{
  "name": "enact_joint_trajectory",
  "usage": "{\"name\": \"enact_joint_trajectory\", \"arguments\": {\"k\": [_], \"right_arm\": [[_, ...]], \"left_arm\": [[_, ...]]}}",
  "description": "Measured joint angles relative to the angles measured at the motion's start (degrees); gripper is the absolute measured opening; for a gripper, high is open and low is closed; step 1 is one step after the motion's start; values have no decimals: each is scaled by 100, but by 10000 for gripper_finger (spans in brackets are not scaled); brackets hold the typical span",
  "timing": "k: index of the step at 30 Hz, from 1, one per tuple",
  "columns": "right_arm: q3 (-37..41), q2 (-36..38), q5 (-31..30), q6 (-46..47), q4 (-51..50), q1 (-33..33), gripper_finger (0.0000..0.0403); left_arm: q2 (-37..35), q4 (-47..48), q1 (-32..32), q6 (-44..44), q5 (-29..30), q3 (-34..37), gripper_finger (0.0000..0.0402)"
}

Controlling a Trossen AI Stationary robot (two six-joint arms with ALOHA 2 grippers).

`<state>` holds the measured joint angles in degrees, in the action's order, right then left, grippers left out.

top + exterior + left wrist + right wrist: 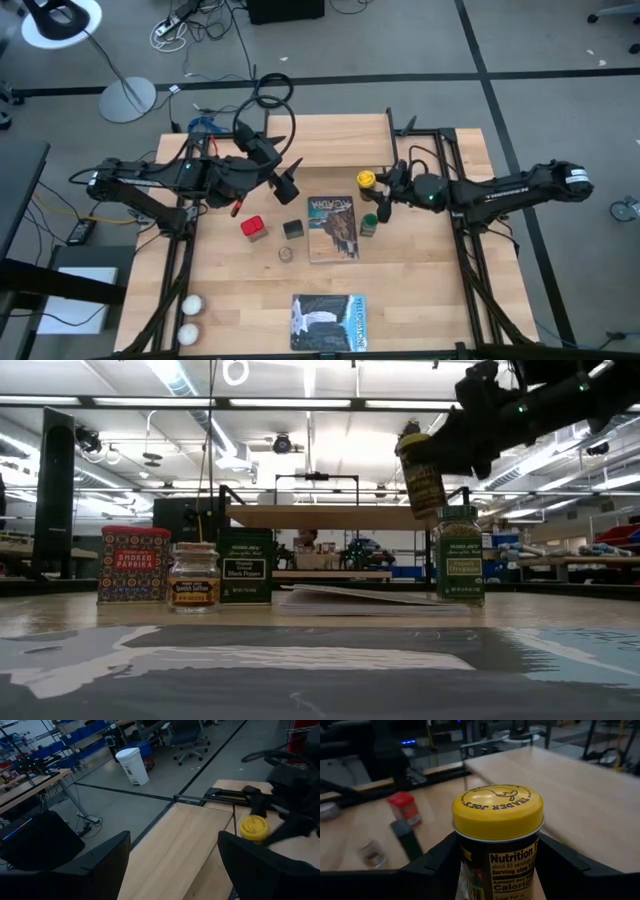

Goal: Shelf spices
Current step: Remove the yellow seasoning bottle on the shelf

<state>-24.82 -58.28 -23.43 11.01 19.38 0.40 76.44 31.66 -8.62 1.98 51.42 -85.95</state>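
The right gripper (378, 186) pinches the yellow-lidded jar (367, 180), lifted off the surface and nearly upright, just beside the shelf (335, 132), whose board lies beyond it. The left gripper (290, 180) hovers spread near the shelf, holding nothing

Both arms are matte black, built of slim tubular links joined by chunkier rounded joint housings. Left arm (160, 180): black cables loop in wide coils above the wrist; a small red part shows just under the wrist. Left gripper (290, 180): two broad, flat, dark fingers (75, 870) with squared edges. Right arm (510, 188): white lettering along the forearm link, a pale band near the elbow, a small green light on the wrist housing. Right gripper (378, 190): fingers black, plain.
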Motion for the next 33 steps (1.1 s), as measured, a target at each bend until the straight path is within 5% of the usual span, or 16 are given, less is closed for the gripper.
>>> {"name": "enact_joint_trajectory", "arguments": {"k": [5, 13, 33], "right_arm": [[444, -313, -830, 119, 710, -231, 210], [1435, -993, -1259, 565, 2302, -246, 210], [2033, -2899, -974, 376, 4933, -219, 217]], "left_arm": [[0, -8, 0, 2, 1, 0, 305], [0, -44, 0, 20, 0, 0, 305], [0, -98, 0, 15, -2, 0, 305]]}}
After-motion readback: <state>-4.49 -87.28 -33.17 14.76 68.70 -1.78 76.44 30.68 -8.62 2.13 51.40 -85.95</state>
